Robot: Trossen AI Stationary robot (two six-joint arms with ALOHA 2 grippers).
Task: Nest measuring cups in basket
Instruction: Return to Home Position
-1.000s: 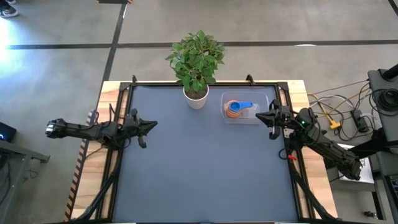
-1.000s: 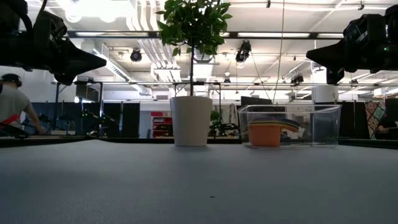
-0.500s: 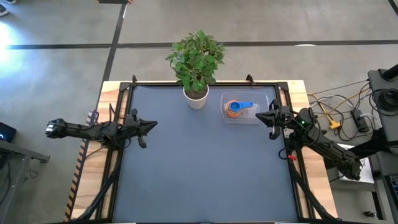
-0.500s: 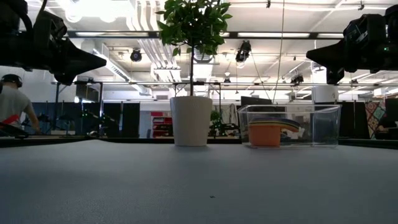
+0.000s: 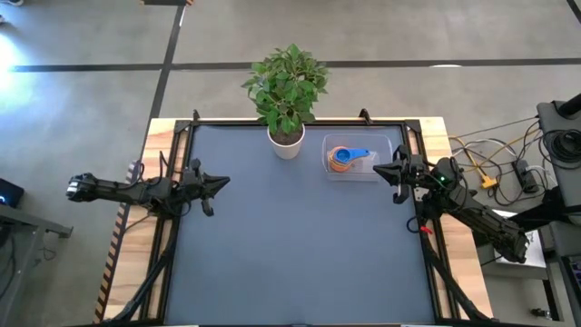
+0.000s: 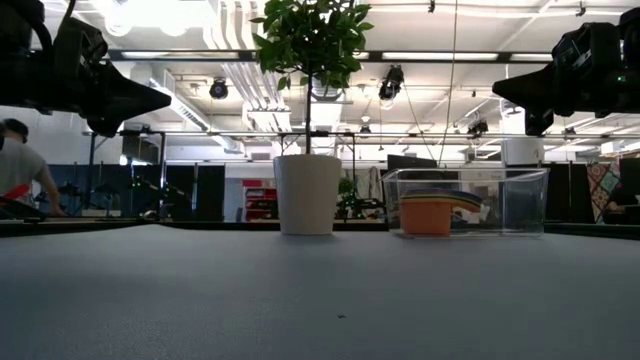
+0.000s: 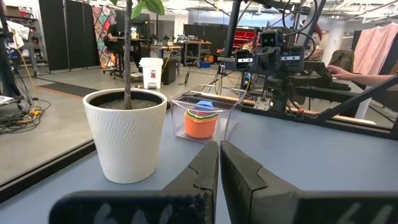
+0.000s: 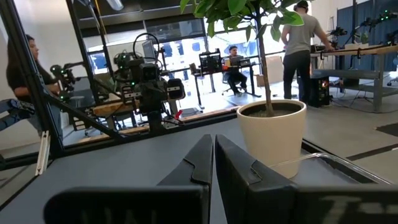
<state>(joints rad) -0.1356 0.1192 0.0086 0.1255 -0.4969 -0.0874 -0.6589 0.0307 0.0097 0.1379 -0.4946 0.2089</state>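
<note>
The measuring cups (image 5: 342, 159) sit nested in one stack, orange at the bottom and blue on top, inside the clear basket (image 5: 381, 171) at the table's far right. The low view shows the stack (image 6: 428, 213) standing on the basket's floor; the left wrist view shows the cups (image 7: 200, 122) too. My left gripper (image 5: 225, 182) hovers shut above the table's left side. My right gripper (image 5: 379, 169) hovers shut just right of the basket. Neither touches anything.
A white plant pot (image 5: 286, 143) with a leafy plant stands at the far edge, left of the basket. The dark table mat (image 5: 300, 245) stretches between the arms. People and workbenches show in the room behind.
</note>
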